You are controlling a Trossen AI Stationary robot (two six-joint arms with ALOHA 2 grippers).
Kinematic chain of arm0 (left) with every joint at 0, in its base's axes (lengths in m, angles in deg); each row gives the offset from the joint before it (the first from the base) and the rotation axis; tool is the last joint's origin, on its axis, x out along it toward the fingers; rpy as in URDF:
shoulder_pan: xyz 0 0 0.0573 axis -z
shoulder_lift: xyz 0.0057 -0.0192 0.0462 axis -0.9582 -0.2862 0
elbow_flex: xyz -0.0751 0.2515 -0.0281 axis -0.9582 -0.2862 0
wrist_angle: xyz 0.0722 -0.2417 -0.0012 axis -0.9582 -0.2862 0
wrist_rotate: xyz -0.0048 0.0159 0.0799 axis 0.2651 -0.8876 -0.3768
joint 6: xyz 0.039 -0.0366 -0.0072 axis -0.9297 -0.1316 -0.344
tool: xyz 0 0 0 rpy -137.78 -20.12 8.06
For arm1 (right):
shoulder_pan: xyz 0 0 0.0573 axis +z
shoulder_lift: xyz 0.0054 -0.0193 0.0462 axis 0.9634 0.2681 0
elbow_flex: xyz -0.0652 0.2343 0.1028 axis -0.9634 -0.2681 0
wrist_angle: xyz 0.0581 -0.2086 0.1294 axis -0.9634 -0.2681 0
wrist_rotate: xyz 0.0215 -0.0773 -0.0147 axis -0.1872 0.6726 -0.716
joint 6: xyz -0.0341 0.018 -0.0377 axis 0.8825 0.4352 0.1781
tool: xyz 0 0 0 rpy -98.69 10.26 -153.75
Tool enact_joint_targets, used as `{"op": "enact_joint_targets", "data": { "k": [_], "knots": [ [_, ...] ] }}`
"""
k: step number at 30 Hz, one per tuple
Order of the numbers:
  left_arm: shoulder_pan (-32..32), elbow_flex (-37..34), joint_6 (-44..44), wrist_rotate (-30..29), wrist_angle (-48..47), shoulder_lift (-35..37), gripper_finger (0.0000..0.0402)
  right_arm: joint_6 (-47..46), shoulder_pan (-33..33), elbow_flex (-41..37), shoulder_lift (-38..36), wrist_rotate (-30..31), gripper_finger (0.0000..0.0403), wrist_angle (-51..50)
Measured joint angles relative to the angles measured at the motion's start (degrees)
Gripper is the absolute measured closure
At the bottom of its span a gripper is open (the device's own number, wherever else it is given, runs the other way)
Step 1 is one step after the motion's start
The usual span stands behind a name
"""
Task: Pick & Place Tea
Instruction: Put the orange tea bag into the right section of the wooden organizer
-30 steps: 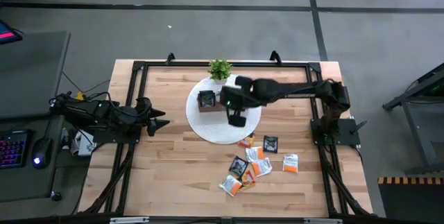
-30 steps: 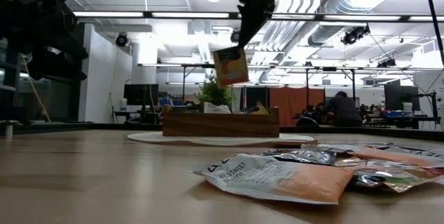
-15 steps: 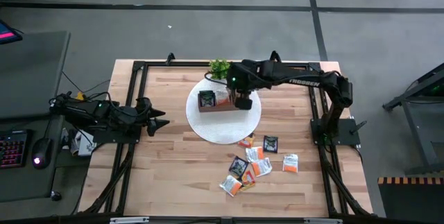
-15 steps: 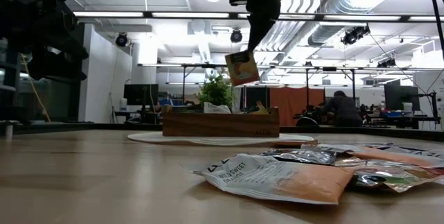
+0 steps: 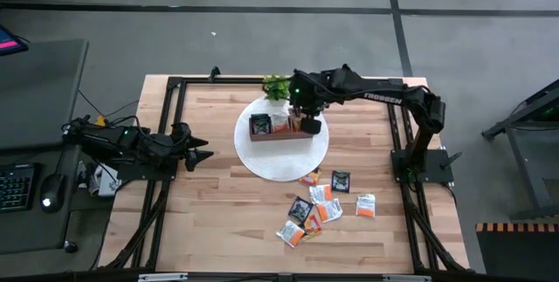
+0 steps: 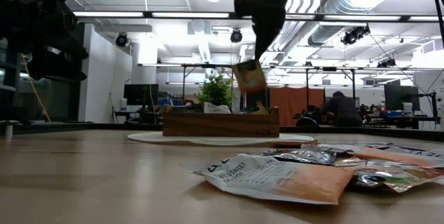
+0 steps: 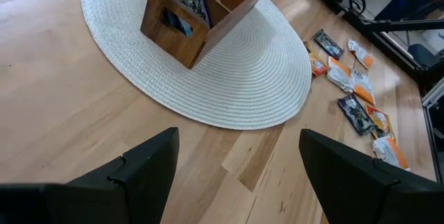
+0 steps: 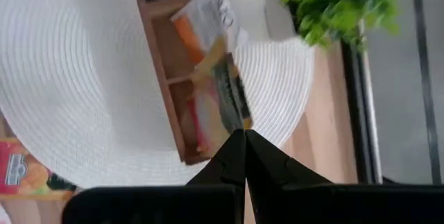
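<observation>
Just above the right-hand end of the wooden tray (image 6: 220,123), an orange tea sachet (image 6: 249,76) hung tilted in the air, clamped at its top edge between the closed fingers of the right gripper (image 5: 307,126), with the potted plant (image 5: 277,86) close behind. Meanwhile the tray sat on a round white woven mat (image 5: 281,161) with dark and light sachets already in it, and the loose tea sachets (image 5: 323,207) lay scattered on the table (image 5: 210,212) nearer the front edge. Well apart at the table's left side, the left gripper (image 5: 203,154) waited with its fingers spread wide and nothing between them.
</observation>
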Motion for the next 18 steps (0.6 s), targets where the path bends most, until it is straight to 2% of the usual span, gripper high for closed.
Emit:
{"op": "enact_joint_targets", "data": {
  "k": [7,18],
  "knots": [
    [0.00,0.00,0.00,0.00,0.00,0.00,0.0105,0.93,0.71,-3.93,-0.02,-0.19,0.0403,2.53],
    [0.00,0.00,-0.02,0.09,0.00,-0.01,0.0105,4.11,1.01,-4.04,-0.04,0.28,0.0403,3.65]
  ]
}}
